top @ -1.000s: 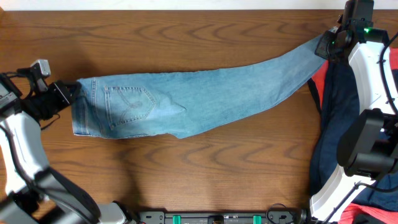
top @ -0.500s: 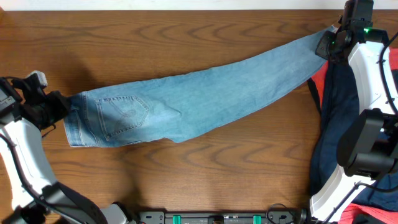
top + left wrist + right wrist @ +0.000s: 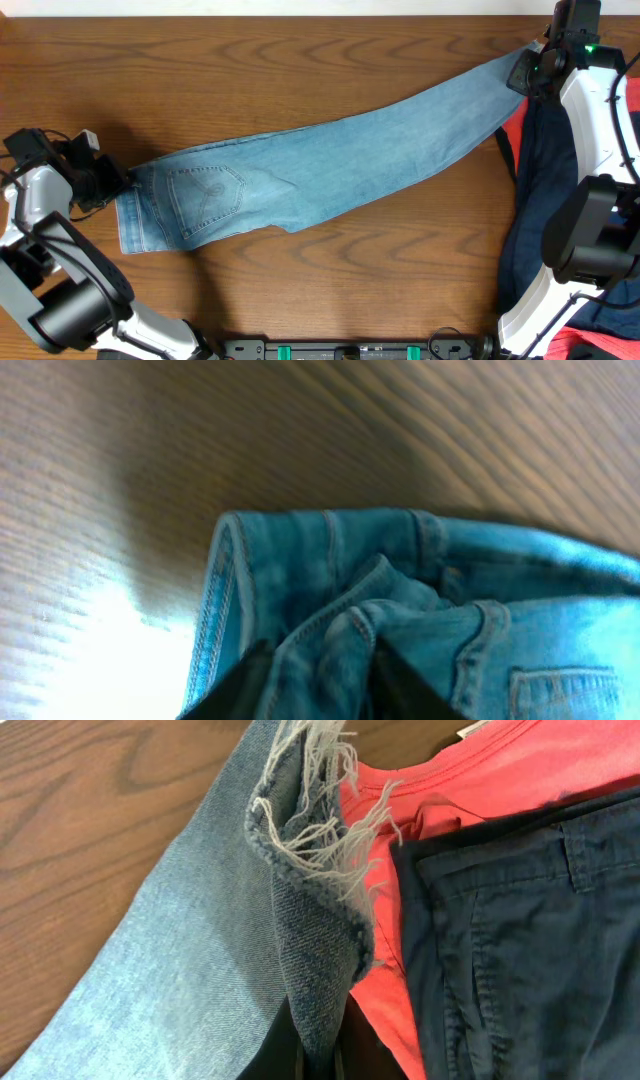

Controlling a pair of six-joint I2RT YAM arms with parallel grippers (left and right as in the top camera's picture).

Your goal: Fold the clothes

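The light-blue jeans (image 3: pixel 330 165) lie stretched in a long band across the wooden table, waist at the left and leg hems at the far right, a stitched back pocket (image 3: pixel 207 190) facing up. My left gripper (image 3: pixel 112 182) is opening at the waistband (image 3: pixel 320 660) at the left end. My right gripper (image 3: pixel 522 72) is shut on the frayed whitish hem (image 3: pixel 310 830) at the upper right, with the denim pinched between its fingers (image 3: pixel 318 1045).
A dark navy garment (image 3: pixel 535 200) and a red-orange garment (image 3: pixel 510 135) lie piled at the table's right edge under my right arm; both show in the right wrist view (image 3: pixel 530 940), (image 3: pixel 440 790). Bare wooden table (image 3: pixel 300 290) surrounds the jeans.
My left gripper pulled the waist left and downward, then came back a little to the right. The jeans now lie more slanted. My right gripper has held still.
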